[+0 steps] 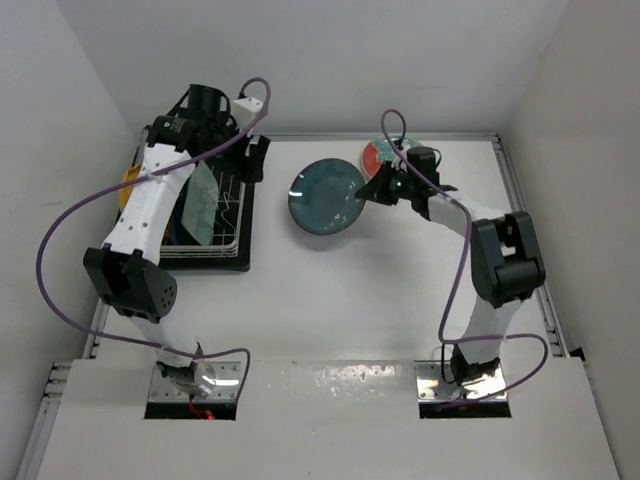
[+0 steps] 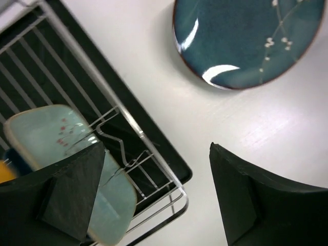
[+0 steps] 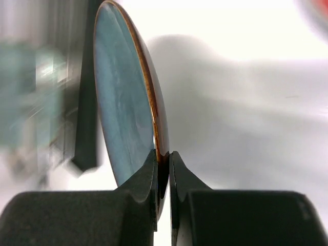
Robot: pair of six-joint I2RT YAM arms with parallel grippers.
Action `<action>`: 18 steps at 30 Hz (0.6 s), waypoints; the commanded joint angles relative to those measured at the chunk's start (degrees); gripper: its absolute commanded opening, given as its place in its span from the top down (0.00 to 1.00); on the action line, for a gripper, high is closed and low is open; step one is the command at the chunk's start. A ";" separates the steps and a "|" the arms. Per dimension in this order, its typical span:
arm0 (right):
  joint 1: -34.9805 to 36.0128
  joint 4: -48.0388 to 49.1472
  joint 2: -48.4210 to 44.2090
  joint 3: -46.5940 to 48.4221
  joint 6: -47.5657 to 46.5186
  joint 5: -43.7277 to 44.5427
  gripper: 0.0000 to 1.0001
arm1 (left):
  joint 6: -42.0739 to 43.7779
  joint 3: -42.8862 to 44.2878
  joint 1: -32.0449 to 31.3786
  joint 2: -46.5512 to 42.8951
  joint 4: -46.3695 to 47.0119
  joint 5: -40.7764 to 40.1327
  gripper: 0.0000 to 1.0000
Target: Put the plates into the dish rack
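Note:
The silver wire dish rack [image 1: 228, 232] on its black tray stands at the far left. A pale green plate [image 1: 203, 200] stands in it, and a yellow edge [image 1: 128, 180] shows beside my left arm. My left gripper [image 1: 256, 156] hangs open and empty over the rack's far right corner. In the left wrist view [image 2: 159, 169] the green plate [image 2: 41, 133] and the rack wire [image 2: 154, 159] lie below it. My right gripper [image 1: 368, 190] is shut on the right rim of the dark teal round plate [image 1: 325, 197], edge-on in the right wrist view [image 3: 123, 118]. The red-rimmed plate [image 1: 378, 155] lies behind it.
White walls close in the table at the back and both sides. A metal rail [image 1: 525, 230] runs along the right edge. The purple cable of the left arm [image 1: 60, 230] loops out to the left of the rack.

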 commanded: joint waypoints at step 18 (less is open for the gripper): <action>1.64 35.40 -17.03 -4.11 13.94 -31.54 1.00 | -3.48 1.81 -4.22 6.68 0.80 6.24 1.00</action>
